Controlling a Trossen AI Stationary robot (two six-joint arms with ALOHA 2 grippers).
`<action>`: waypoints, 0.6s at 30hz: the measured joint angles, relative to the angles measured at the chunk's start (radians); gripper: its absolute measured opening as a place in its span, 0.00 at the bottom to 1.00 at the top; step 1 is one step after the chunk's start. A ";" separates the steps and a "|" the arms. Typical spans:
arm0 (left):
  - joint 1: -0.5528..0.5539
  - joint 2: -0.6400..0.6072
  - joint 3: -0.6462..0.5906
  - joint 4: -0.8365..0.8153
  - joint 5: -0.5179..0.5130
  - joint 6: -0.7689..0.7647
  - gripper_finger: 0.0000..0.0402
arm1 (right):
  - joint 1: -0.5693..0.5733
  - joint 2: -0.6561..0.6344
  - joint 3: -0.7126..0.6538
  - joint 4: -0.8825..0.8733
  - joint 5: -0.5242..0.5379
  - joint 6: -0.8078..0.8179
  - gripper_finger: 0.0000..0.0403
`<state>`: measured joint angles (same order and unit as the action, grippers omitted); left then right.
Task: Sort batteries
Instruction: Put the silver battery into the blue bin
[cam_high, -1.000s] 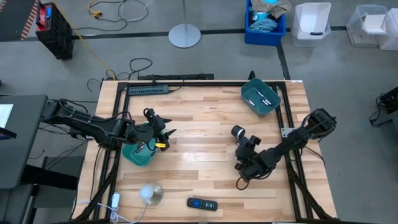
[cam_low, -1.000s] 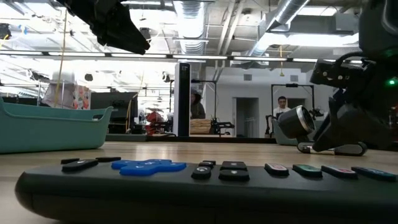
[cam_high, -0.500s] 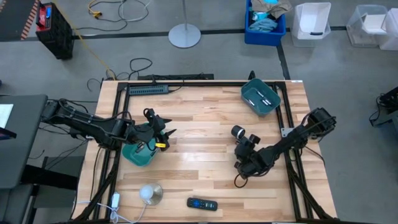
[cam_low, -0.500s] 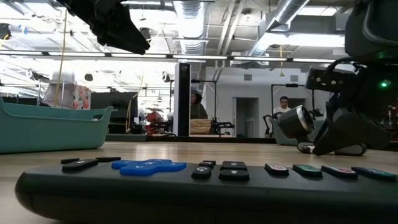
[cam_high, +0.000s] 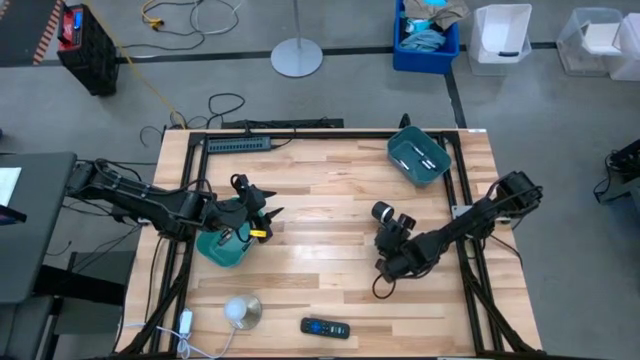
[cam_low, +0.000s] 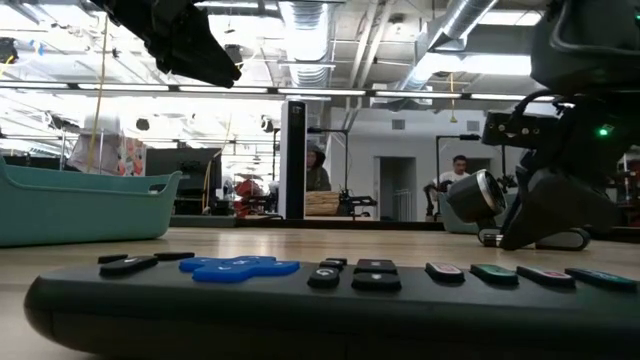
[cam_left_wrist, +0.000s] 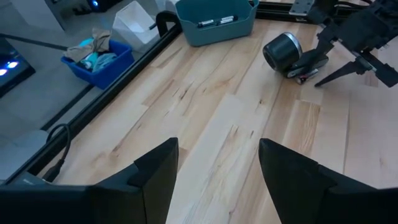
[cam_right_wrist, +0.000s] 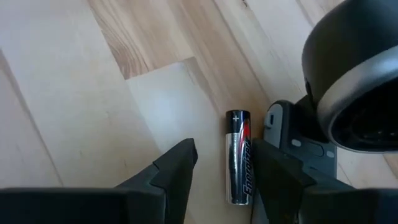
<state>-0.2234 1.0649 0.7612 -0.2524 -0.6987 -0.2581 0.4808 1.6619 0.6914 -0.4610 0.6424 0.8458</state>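
Right gripper (cam_right_wrist: 221, 171) hangs low over the wooden table (cam_high: 320, 200), fingers parted, and a black battery (cam_right_wrist: 239, 155) lies flat right between them, beside a black cylinder (cam_right_wrist: 348, 81). Left gripper (cam_left_wrist: 217, 165) waits spread open above the teal bin (cam_high: 222, 245).

The wooden desk (cam_high: 320, 200) stands on a grey concrete floor (cam_high: 340, 95). Behind it are a blue bin (cam_high: 426, 38), two white bins (cam_high: 502, 38) and a round stand base (cam_high: 297, 56). Ceiling pipes (cam_low: 310, 20) run over a bright hall.
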 joint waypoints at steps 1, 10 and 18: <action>0.000 0.000 0.000 0.000 0.000 0.000 0.54 | 0.000 0.000 0.000 0.005 -0.012 -0.006 0.46; 0.000 0.000 0.000 0.000 0.000 0.000 0.54 | -0.001 0.002 0.020 0.037 -0.076 -0.014 0.38; 0.000 0.000 0.000 0.000 0.000 0.000 0.54 | -0.019 0.002 0.049 0.044 -0.152 -0.036 0.36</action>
<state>-0.2234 1.0649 0.7612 -0.2527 -0.6987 -0.2581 0.4623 1.6642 0.7407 -0.4167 0.4905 0.8101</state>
